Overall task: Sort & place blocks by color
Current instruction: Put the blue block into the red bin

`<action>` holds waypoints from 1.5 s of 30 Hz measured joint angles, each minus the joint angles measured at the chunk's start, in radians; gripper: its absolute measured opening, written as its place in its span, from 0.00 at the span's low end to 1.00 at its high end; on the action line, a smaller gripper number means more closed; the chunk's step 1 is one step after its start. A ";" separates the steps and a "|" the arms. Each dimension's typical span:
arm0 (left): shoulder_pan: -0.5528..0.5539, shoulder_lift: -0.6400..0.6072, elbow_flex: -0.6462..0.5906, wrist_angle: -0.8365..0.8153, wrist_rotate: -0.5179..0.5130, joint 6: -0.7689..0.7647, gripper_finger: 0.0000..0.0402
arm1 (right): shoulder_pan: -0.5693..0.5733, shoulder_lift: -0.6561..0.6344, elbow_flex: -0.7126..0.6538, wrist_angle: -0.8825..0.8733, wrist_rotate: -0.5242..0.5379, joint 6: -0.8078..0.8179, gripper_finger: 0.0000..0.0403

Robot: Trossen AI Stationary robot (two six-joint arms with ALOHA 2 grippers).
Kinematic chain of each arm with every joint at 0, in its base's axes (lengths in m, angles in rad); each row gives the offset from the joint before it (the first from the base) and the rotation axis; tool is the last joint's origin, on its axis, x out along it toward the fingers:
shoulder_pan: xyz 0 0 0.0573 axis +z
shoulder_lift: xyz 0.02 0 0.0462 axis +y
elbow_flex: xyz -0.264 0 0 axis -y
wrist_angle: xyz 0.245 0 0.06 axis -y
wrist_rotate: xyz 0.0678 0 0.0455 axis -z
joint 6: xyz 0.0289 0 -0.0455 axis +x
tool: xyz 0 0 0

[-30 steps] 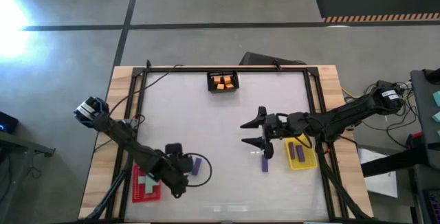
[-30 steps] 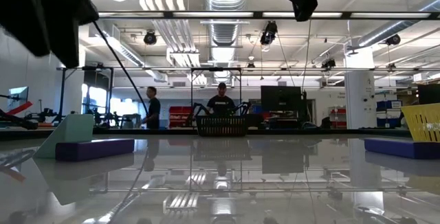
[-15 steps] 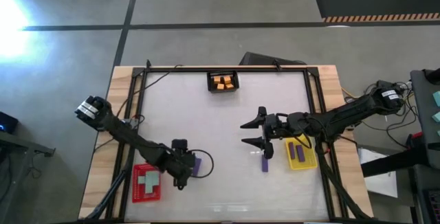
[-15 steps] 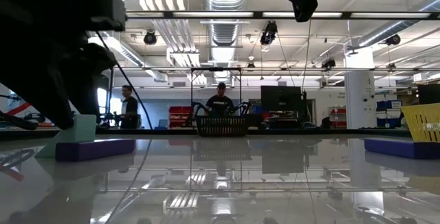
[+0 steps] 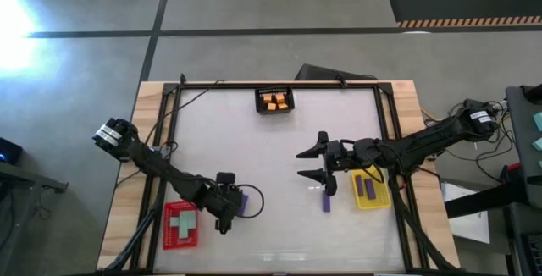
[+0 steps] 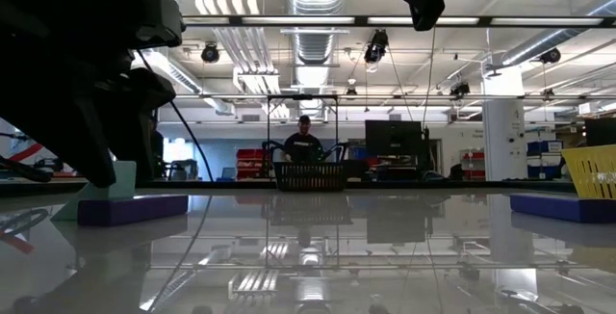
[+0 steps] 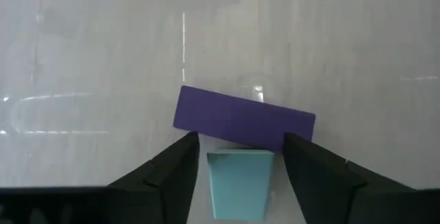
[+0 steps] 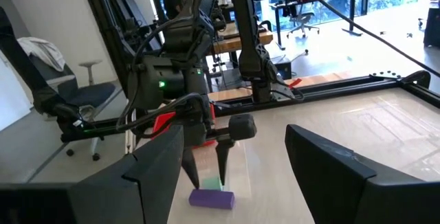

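White tabletop: left gripper (image 7: 240, 152) half open, straddling a teal block (image 7: 240, 191) touching a purple block (image 7: 244, 120), near the red tray (image 5: 180, 226). Right gripper (image 5: 326, 168) hovers open, waiting.

In the high view the left gripper (image 5: 227, 211) hides the teal block (image 7: 239, 192), whose near end the left wrist view cuts off, and the black tray's (image 5: 275, 101) orange blocks (image 5: 274, 100) are small but distinct.

Two dark jointed arms trail black cables, fingers (image 7: 165, 183) matte black.
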 joint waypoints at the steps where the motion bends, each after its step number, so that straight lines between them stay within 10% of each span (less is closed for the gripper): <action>1: 0.000 0.000 0.000 0.000 0.000 0.000 0.46 | 0.000 0.000 0.000 0.000 0.000 0.000 0.61; 7: 0.000 0.000 0.000 0.000 -0.002 -0.001 0.29 | 0.000 0.000 0.000 0.000 0.000 0.000 0.61; 21: -0.002 -0.056 0.052 0.023 -0.231 0.042 0.28 | 0.000 0.013 0.000 -0.045 0.000 -0.135 0.61; 36: 0.000 -0.115 0.020 0.786 -0.446 0.507 0.28 | 0.009 0.149 0.009 0.099 -0.011 -0.286 0.61; 45: 0.026 -0.116 0.015 0.925 -0.448 0.576 0.28 | 0.024 0.156 0.031 0.106 -0.057 -0.289 0.61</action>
